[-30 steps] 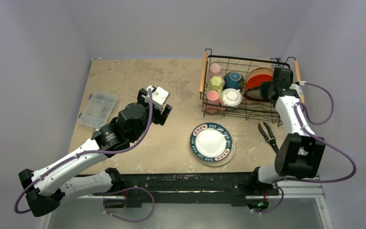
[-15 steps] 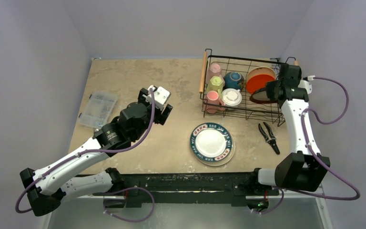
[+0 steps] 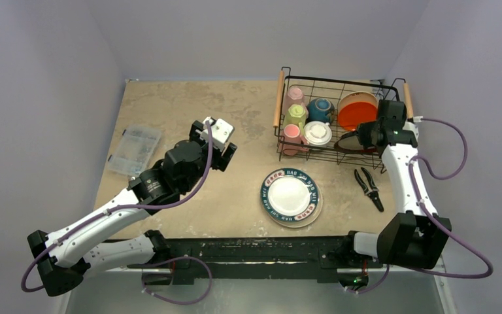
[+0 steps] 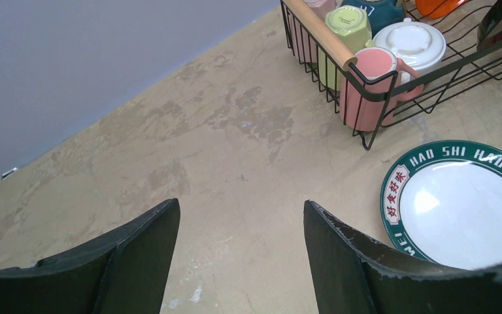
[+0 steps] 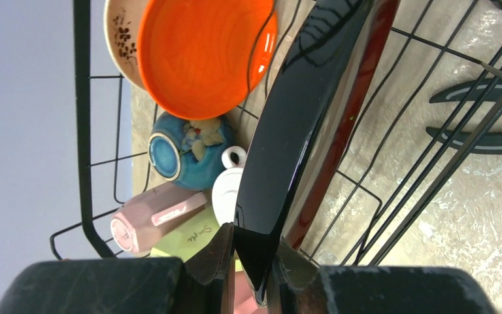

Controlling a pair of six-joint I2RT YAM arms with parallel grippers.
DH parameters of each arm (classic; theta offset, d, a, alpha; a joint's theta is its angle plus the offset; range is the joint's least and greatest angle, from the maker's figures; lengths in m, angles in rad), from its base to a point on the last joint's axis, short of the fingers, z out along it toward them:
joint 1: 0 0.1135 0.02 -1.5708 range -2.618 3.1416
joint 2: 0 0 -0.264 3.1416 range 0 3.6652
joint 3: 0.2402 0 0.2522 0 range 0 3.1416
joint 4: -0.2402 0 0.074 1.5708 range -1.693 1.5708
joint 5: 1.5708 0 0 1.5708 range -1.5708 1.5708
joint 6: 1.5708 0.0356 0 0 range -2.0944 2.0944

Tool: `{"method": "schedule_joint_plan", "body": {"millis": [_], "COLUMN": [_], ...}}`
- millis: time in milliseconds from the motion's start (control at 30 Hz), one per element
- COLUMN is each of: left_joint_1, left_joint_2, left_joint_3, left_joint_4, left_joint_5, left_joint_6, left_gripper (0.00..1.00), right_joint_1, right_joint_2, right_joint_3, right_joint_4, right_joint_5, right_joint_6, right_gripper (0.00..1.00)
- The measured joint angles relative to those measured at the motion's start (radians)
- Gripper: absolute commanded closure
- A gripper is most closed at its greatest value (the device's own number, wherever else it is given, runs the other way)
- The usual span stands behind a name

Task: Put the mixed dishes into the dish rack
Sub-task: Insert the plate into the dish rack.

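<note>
My right gripper [image 3: 368,133] [image 5: 255,247] is shut on the rim of a red-rimmed plate [image 5: 301,118] with a glossy black back. It holds the plate [image 3: 355,139] on edge at the near right of the dish rack [image 3: 278,98]. In the rack are a red-orange plate [image 3: 356,114], a teal bowl [image 3: 321,108], and pale pink [image 3: 294,97], yellow-green [image 3: 295,114], salmon [image 3: 292,134] and white [image 3: 317,133] mugs. A blue-rimmed white plate [image 3: 290,196] [image 4: 461,206] lies on the table in front of the rack. My left gripper [image 3: 225,154] [image 4: 242,209] hovers open and empty, left of it.
Black pliers [image 3: 368,186] lie on the table just in front of the rack's right corner. A clear compartment box [image 3: 134,148] sits near the table's left edge. A cream dish with brown flowers [image 5: 121,39] stands behind the red-orange plate.
The right gripper swung out to the right, then came back and lower with the plate, toward the rack's near side. The left arm has not moved.
</note>
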Motion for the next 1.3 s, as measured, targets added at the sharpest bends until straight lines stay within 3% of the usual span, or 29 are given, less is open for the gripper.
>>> {"method": "schedule_joint_plan", "body": {"millis": [633, 1300], "left_joint_1": [0.0, 0.0], "left_joint_2": [0.0, 0.001], "left_joint_3": [0.0, 0.0], "left_joint_4": [0.0, 0.0], "left_joint_5": [0.001, 0.001], "left_joint_6": [0.0, 0.0], "left_gripper": [0.32, 0.32], "right_joint_1": [0.037, 0.037], "right_joint_2": [-0.043, -0.059], "right_joint_3": [-0.069, 0.012], "right_joint_4": [0.042, -0.018], "right_joint_5": [0.075, 0.079], "right_joint_6": [0.062, 0.078], "right_gripper": [1.0, 1.0]}}
